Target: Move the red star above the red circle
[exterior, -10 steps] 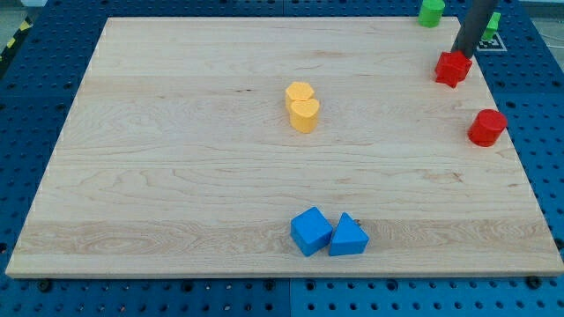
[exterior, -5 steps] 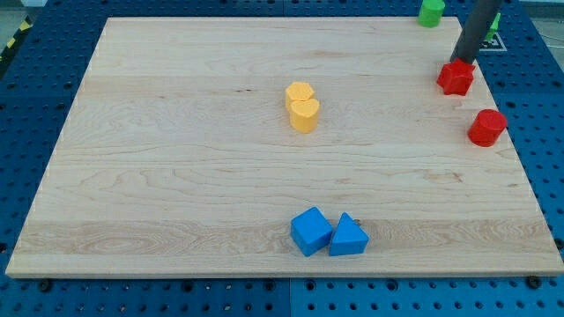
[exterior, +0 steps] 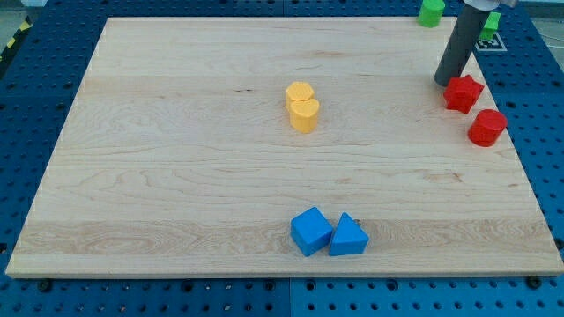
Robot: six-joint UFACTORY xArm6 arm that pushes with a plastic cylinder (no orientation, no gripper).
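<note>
The red star (exterior: 463,93) lies near the board's right edge in the upper part of the view. The red circle (exterior: 486,128) sits just below and to the right of it, a small gap apart. My tip (exterior: 443,83) rests on the board at the star's upper left, touching or almost touching it. The dark rod rises from there toward the view's top.
Two yellow blocks (exterior: 302,106) stand touching near the board's middle. A blue cube (exterior: 311,231) and a blue triangular block (exterior: 349,236) touch near the bottom edge. Green blocks (exterior: 432,12) sit at the top right, by a marker tag. The wooden board (exterior: 176,158) ends just right of the red circle.
The red star has slid down and a little right, closer to the red circle. My tip has moved from the star's top to its upper left.
</note>
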